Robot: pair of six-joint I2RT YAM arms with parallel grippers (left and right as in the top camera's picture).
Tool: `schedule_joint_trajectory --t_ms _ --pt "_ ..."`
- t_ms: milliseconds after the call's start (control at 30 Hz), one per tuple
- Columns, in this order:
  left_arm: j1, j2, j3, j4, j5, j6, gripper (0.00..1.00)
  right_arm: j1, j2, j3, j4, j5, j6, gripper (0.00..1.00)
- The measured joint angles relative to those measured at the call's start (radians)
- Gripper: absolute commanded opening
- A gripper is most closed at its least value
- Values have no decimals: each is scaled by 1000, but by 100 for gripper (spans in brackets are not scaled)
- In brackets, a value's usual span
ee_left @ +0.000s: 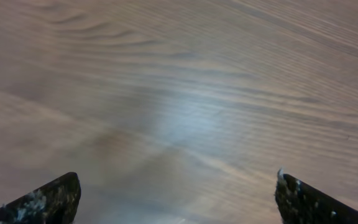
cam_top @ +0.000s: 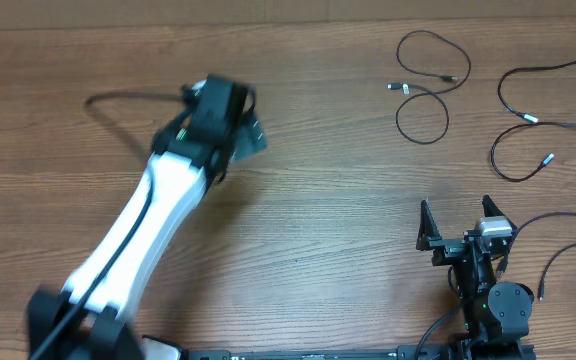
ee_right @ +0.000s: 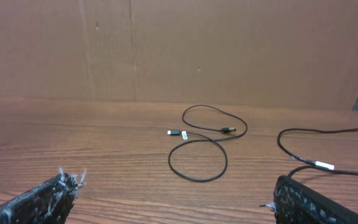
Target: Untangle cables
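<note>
A: First thin black floppy cord with small silver-tipped plugs (cam_top: 404,88), location?
B: Lies on the brown wood-grain table (cam_top: 318,210), far side, right of centre. Forms two loose loops, one nearer and one farther, with a plug end between them. Shows from the right wrist too (ee_right: 180,134), ahead of the fingers and in front of a flat brown backboard (ee_right: 166,50).
A: Second thin black cord with white-tipped plugs (cam_top: 530,118)?
B: Sits just right of the first, near the table's right edge, running out of the overhead view. Curves in open bends rather than closed loops. Appears apart from the first, not crossing it. Partly cut off at the right in the wrist view (ee_right: 322,165).
A: Left claw (cam_top: 251,135)?
B: Released. Blurred overhead, at the end of the white arm (cam_top: 158,220), left of centre and well apart from both cords. Shows left fingertips (ee_left: 48,202) spread to the lower corners of the wrist view, bare wood between.
A: Right claw (cam_top: 458,222)?
B: Released as well, jaws wide. Points toward the cords from the near edge, right fingertips (ee_right: 42,199) far apart, gripping and touching nothing.
</note>
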Motion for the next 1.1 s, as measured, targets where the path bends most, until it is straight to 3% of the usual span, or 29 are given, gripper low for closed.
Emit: schedule_joint_trajectory --t_ms 267,533,733,900,1100 --pt "70 -423 -330 17 -44 31 100 0 0 0 0 0 0 100" --pt "133 -813 -518 16 18 237 100 0 0 0 0 0 0 100" --pt "133 -884 -543 21 37 299 99 0 0 0 0 0 0 100" --pt "139 -904 -587 93 111 440 100 0 0 0 0 0 0 100" --pt "161 -1057 -681 180 164 588 100 0 0 0 0 0 0 100"
